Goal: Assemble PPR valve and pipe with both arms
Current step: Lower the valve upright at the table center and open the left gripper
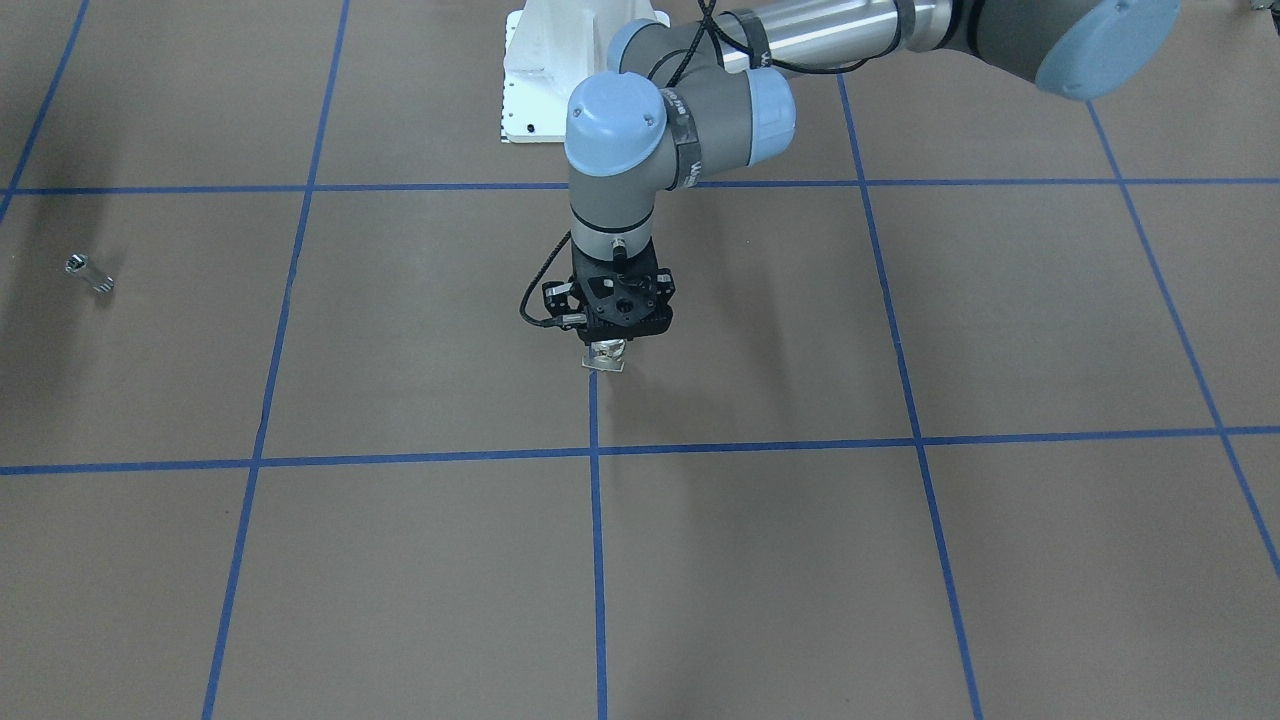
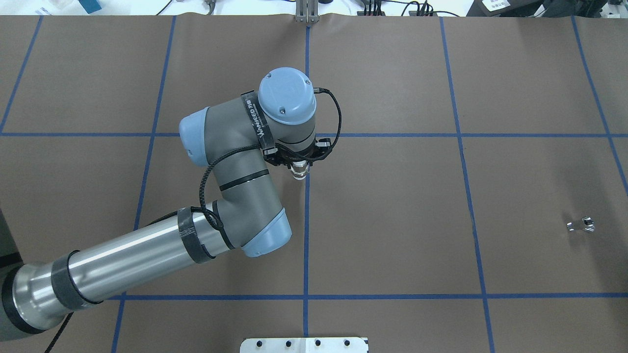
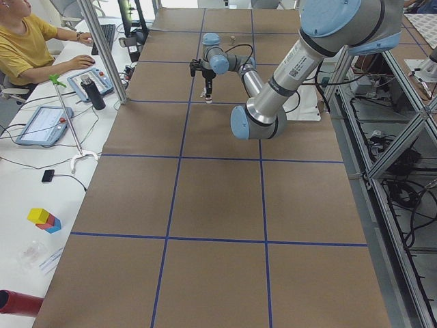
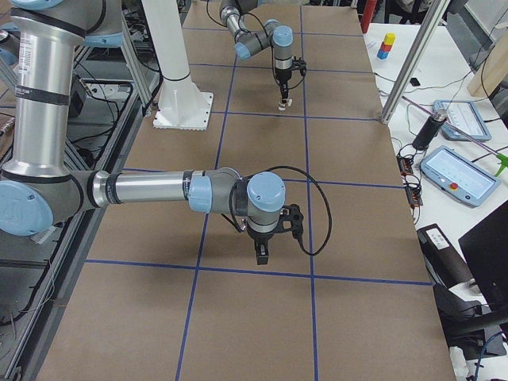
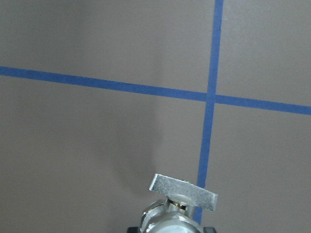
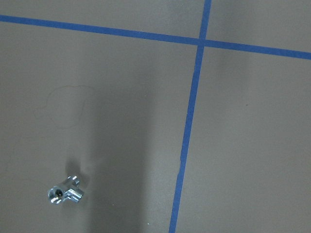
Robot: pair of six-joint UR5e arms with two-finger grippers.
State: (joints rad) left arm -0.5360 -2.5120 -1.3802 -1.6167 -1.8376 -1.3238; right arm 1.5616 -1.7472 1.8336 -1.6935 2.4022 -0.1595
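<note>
Left gripper [image 1: 607,347] is clamped on the one PPR valve [image 2: 298,170], near the centre tape line [image 2: 305,235]. One pipe [image 2: 581,225] lies far right, alone. Whether the right gripper [image 4: 262,255] is closed, I cannot tell.

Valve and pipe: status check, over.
Left gripper shut on valve, tab down. Right gripper hovering, open or shut unclear. Pipe lying loose on table, untouched. Nothing seen in the way.

Left arm [image 3: 273,89] over brown table [image 3: 212,198]
</note>
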